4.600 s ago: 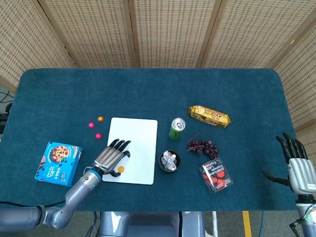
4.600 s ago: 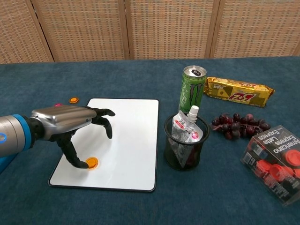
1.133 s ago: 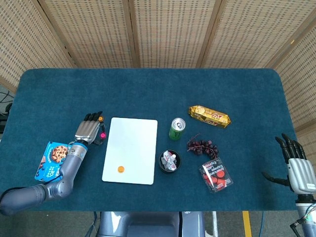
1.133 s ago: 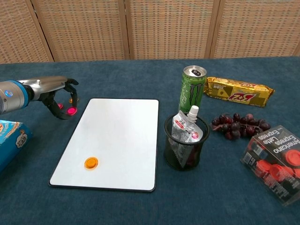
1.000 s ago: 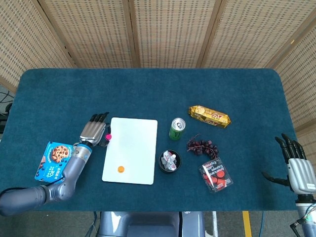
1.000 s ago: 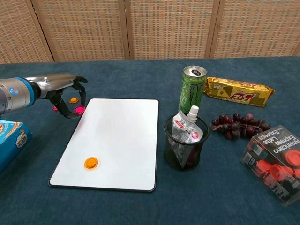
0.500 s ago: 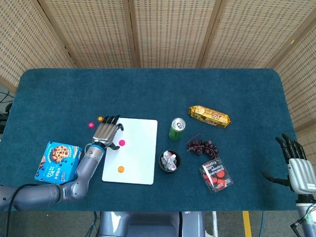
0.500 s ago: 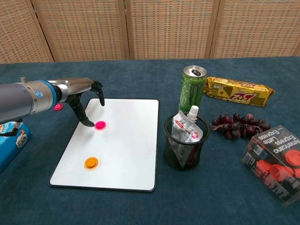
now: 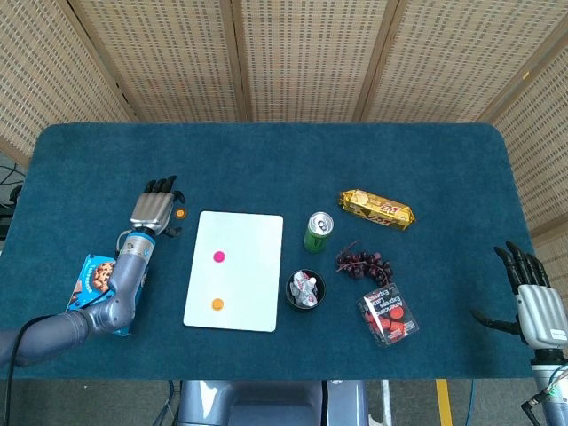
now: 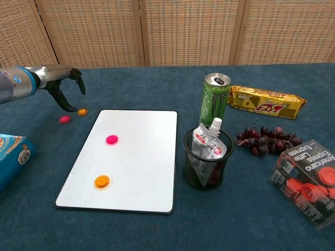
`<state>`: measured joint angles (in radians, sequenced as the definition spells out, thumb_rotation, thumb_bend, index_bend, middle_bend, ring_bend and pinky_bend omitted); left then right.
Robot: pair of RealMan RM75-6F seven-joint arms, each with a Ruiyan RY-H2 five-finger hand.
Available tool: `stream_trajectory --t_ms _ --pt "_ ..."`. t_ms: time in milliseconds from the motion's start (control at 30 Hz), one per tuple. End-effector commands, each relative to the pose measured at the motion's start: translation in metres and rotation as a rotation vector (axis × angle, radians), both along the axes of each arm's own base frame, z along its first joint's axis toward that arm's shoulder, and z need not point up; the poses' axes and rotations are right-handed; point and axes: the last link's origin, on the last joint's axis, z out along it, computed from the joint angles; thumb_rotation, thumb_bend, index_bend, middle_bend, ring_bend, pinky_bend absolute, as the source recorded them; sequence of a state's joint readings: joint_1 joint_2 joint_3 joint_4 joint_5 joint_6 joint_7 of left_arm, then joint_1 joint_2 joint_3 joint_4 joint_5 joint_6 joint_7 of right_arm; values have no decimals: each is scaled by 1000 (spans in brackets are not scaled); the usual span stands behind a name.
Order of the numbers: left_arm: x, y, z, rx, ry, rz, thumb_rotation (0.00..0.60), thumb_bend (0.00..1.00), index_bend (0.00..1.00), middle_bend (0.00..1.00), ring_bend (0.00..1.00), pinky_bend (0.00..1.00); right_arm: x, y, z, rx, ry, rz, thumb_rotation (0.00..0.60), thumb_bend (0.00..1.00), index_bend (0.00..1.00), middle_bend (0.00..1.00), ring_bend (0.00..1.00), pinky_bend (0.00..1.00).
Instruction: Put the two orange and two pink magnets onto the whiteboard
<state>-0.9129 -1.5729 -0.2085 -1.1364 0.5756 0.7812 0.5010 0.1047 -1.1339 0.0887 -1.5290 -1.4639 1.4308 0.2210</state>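
Whiteboard [image 10: 136, 157]: one pink magnet [image 10: 111, 139] and one orange magnet [image 10: 102, 181] placed; half done, by judgement. Left robot hand [image 10: 62, 78]: released, empty, above loose pink magnet [image 10: 64, 119] and loose orange magnet [image 10: 82, 111] on worktop [image 10: 157, 83]. Next: pinch one loose magnet; right robot hand [image 9: 531, 293] idle, fingers apart.

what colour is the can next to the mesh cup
Green can with a silver top, clearest in the chest view.

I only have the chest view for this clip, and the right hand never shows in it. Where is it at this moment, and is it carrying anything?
Observer: In the head view the right hand is by the table's right edge, toward the front, fingers apart and holding nothing.
Operator: And the blue thing cut off at my left edge?
Observer: It is a cookie box. The left forearm passes over its right side on the way to the left hand.
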Motion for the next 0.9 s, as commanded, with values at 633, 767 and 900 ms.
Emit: stream_trajectory --t_ms 633,767,900 --pt "-21 30 -25 -2 10 60 600 287 393 0 0 0 0 0 0 7 -4 -7 600 133 0 0 0 0" --pt "-22 30 -28 -2 9 70 600 287 394 0 0 0 0 0 0 8 -5 -7 600 136 0 0 0 0" --pt "-21 31 -30 -4 10 71 600 287 394 0 0 0 0 0 0 9 -6 -7 600 136 0 0 0 0"
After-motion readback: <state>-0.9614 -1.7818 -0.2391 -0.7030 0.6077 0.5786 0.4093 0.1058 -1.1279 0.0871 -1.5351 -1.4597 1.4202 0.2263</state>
